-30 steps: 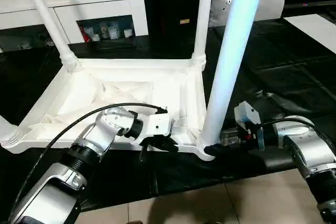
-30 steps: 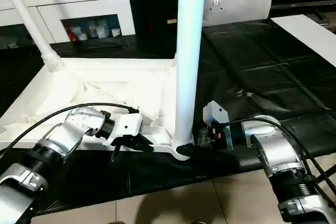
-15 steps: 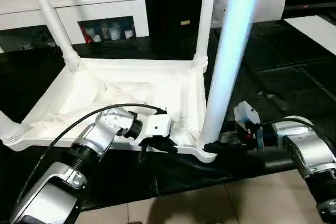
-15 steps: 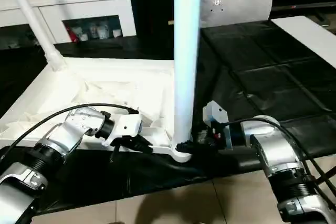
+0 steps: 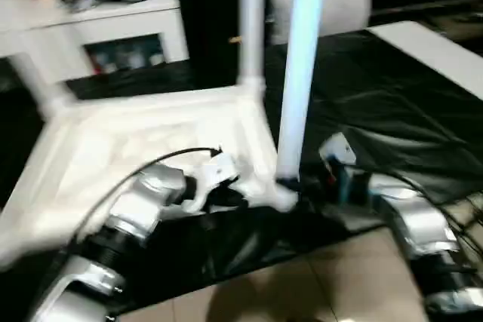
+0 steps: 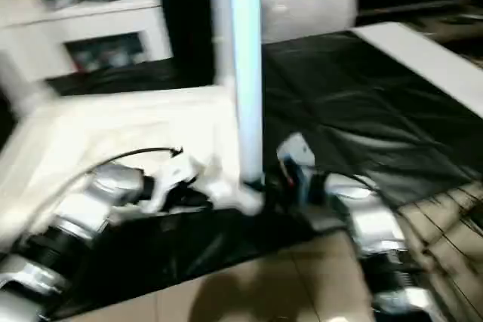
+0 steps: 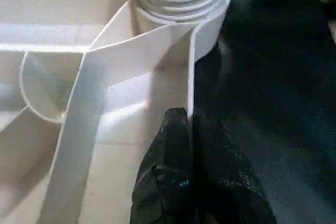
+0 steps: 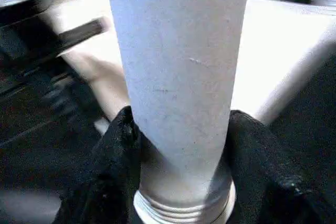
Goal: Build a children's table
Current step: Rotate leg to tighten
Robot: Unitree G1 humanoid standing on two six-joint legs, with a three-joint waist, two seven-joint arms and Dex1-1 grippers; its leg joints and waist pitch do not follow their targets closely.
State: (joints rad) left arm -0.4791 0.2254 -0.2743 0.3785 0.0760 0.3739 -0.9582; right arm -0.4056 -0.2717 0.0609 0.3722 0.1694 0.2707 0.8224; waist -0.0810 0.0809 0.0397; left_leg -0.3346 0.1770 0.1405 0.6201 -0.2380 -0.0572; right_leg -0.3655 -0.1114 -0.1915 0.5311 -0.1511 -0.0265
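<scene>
The children's table lies upside down on the black mat, its white top (image 5: 151, 103) showing the ribbed underside. The near right leg (image 5: 302, 73) stands upright in its corner socket. Another leg (image 5: 251, 28) rises at the far right corner and a third (image 5: 34, 84) at the far left. My left gripper (image 7: 190, 124) is shut on the thin front rim wall beside the near socket (image 7: 181, 3). My right gripper (image 8: 181, 129) is shut on the near right leg's base, one black finger (image 8: 118, 150) on each side just above the threaded collar.
A white cabinet (image 5: 98, 28) with clutter on top stands behind the table. Black matting (image 5: 392, 111) spreads to the right, with a white board (image 5: 430, 43) on it at the far right. Tiled floor (image 5: 287, 284) runs along the mat's near edge.
The whole picture has swung and blurred, so the camera moved. My right gripper's fingers have drawn in onto the leg's base. The left gripper keeps its pinch on the rim.
</scene>
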